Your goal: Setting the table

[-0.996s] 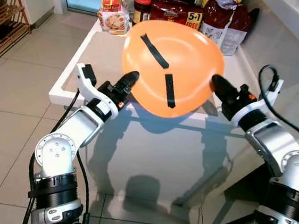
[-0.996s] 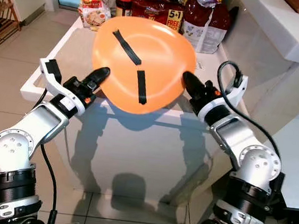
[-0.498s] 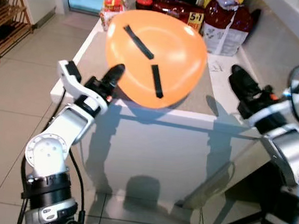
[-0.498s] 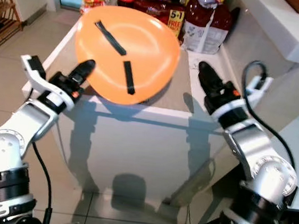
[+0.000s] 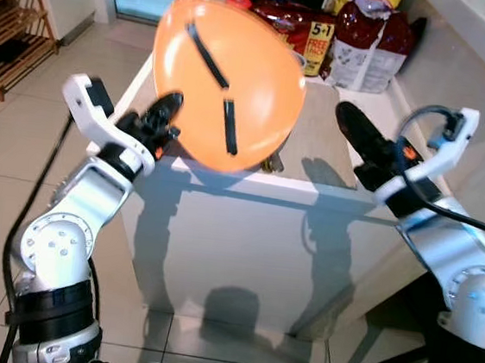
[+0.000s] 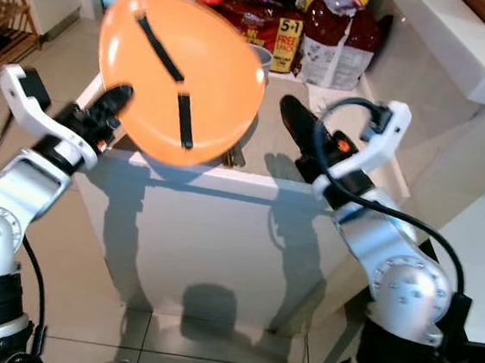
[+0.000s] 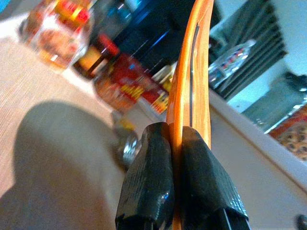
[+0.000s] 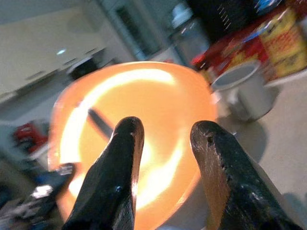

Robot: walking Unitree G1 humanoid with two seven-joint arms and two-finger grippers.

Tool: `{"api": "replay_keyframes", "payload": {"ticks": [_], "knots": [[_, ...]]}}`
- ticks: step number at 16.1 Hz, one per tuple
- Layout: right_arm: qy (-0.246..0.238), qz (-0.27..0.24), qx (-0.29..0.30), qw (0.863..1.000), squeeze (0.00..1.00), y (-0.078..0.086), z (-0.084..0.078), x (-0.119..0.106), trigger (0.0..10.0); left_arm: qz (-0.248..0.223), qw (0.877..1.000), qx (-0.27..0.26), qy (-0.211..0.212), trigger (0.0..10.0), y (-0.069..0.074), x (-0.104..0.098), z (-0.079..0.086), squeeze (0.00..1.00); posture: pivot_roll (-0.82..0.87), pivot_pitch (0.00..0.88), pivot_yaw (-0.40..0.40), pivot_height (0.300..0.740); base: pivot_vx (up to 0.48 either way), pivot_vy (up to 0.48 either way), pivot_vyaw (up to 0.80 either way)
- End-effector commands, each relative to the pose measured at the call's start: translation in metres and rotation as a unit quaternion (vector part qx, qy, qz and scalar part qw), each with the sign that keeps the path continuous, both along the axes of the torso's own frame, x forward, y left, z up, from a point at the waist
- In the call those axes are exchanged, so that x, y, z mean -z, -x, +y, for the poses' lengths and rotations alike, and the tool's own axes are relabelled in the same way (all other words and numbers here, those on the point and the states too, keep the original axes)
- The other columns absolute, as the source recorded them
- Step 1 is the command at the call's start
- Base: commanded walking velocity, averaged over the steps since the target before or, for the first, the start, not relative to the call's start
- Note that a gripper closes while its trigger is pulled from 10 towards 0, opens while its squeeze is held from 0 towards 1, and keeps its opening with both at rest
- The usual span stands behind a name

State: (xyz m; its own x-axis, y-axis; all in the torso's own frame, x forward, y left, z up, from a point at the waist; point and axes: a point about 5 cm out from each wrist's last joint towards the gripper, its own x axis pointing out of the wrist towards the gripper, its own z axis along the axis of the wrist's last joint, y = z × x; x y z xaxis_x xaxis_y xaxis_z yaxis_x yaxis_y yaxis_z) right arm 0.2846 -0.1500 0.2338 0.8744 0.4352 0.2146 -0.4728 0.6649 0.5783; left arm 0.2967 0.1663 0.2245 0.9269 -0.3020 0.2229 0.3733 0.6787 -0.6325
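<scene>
Plate: orange plate [image 5: 231, 81] tilted on edge above the table [image 5: 333, 148].
Left gripper [image 7: 176, 139]: clamped on its rim.
Right gripper [image 8: 165, 139]: fingers apart, beside the plate, holding nothing.

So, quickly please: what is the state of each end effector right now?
Left end effector: shut on the plate rim.
Right end effector: open, holding nothing, apart from the plate.

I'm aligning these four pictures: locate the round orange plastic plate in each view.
Left eye: orange plate, upper centre, tilted above the white table.
Right eye: upper left.
Left wrist: edge-on, clamped in left gripper.
Right wrist: centre, beyond right gripper.
Shared landmark: red "5+1 FREE" packet.
</scene>
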Motion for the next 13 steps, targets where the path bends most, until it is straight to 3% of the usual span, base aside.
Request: {"api": "replay_keyframes", "payload": {"ticks": [1,2,5,7,13], "knots": [[0.026,-0.031,0.035,0.999,0.0,0.0,-0.002,-0.01,10.0,-0.048,0.999,0.014,-0.011,10.0,0.005,-0.018,-0.009,0.0,0.07,0.0,-0.063,0.74,0.0,0.0,0.0],[0.068,-0.04,0.059,0.995,0.0,0.001,0.001,-0.011,10.0,-0.055,0.998,0.015,-0.016,10.0,0.008,-0.02,-0.012,0.0,0.07,0.0,-0.063,0.74,0.0,0.0,0.0],[0.097,-0.058,0.124,0.986,0.0,0.002,-0.001,-0.008,10.0,-0.052,0.997,0.014,-0.058,10.0,0.011,-0.014,-0.018,0.0,0.07,0.002,-0.061,0.74,0.0,0.0,0.0],[0.14,-0.082,0.138,0.977,0.0,0.003,0.0,-0.007,10.0,-0.053,0.995,0.022,-0.085,10.0,0.012,-0.011,-0.023,0.0,0.07,0.001,-0.056,0.74,0.0,0.0,0.0],[0.15,-0.1,0.165,0.97,0.0,0.006,0.004,-0.003,10.0,-0.058,0.994,0.019,-0.092,10.0,0.012,-0.011,-0.027,0.0,0.07,0.001,-0.051,0.74,0.0,0.0,0.0]]}}
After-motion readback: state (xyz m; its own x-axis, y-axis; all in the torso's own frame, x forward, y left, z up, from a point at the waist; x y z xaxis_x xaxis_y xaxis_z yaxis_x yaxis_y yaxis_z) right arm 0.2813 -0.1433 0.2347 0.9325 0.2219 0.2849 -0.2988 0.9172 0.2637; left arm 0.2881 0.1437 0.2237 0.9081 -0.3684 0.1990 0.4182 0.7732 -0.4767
